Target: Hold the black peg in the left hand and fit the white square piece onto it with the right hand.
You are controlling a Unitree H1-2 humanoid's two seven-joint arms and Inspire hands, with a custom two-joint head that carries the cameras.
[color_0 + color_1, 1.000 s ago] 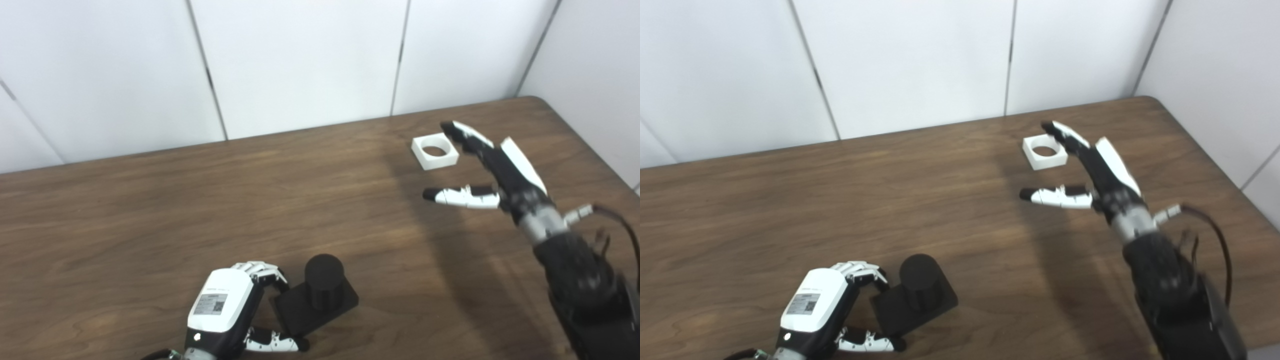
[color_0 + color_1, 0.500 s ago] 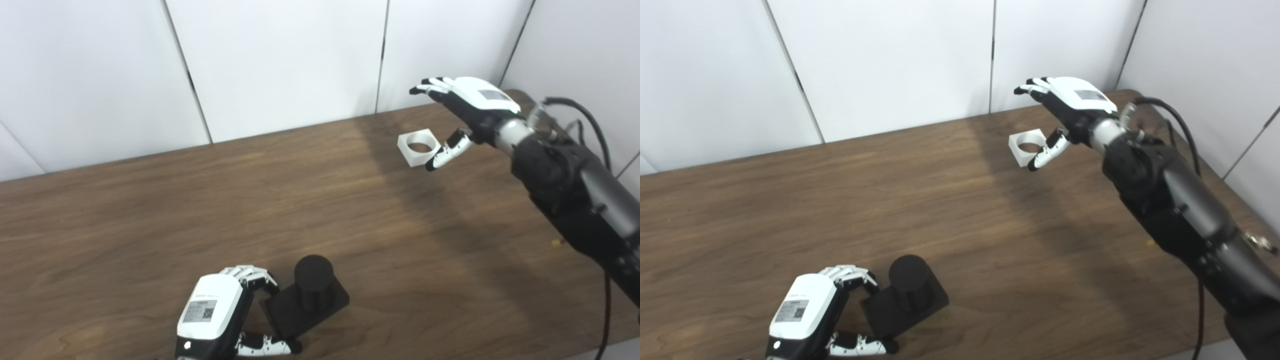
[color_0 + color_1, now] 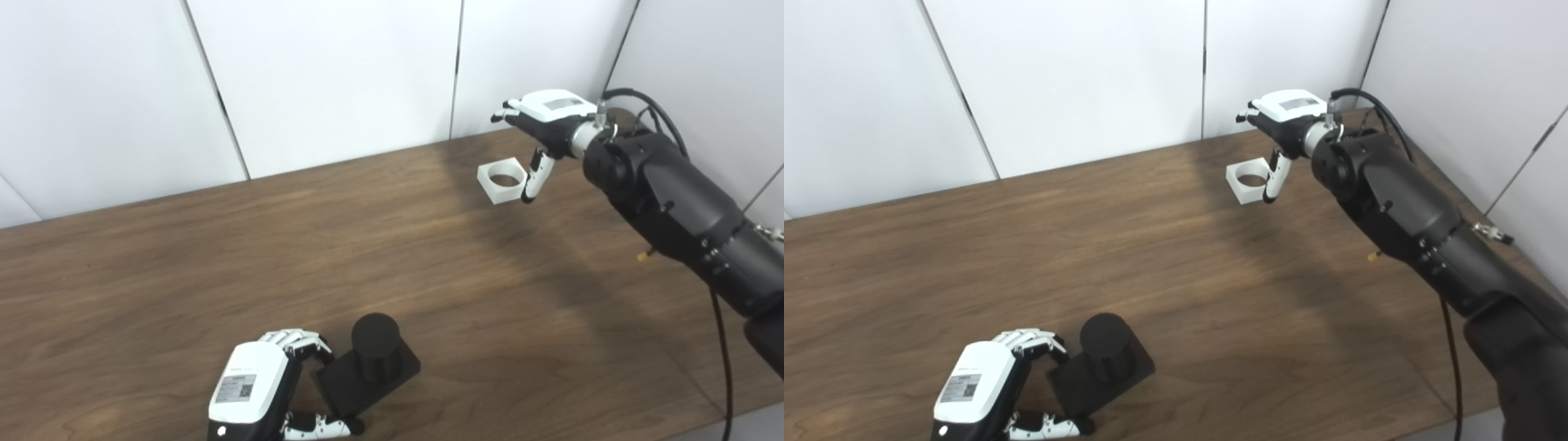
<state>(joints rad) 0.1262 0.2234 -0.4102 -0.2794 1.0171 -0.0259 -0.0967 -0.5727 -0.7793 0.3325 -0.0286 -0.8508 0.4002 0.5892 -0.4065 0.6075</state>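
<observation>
The black peg [image 3: 375,346] is a short cylinder standing upright on a flat black base [image 3: 343,389] near the table's front edge. My left hand [image 3: 254,392] is closed on the base's left edge, fingers on the far side and thumb on the near side. The white square piece [image 3: 502,179] with a round hole lies flat at the far right of the table, also shown in the right eye view [image 3: 1249,179]. My right hand [image 3: 545,116] hovers palm down over it, open. Its thumb [image 3: 531,184] hangs down beside the piece's right edge. The fingers stand above the piece's far side.
The brown wooden table [image 3: 245,257] reaches white wall panels [image 3: 337,79] at the back and a side wall at the right. My right forearm [image 3: 674,202] with its cable crosses the table's right end. The table's front right edge [image 3: 704,422] shows.
My right hand has lowered, turned palm down over the white piece and swung its thumb down beside it. The left hand still holds the peg base. The camera has shifted a little.
</observation>
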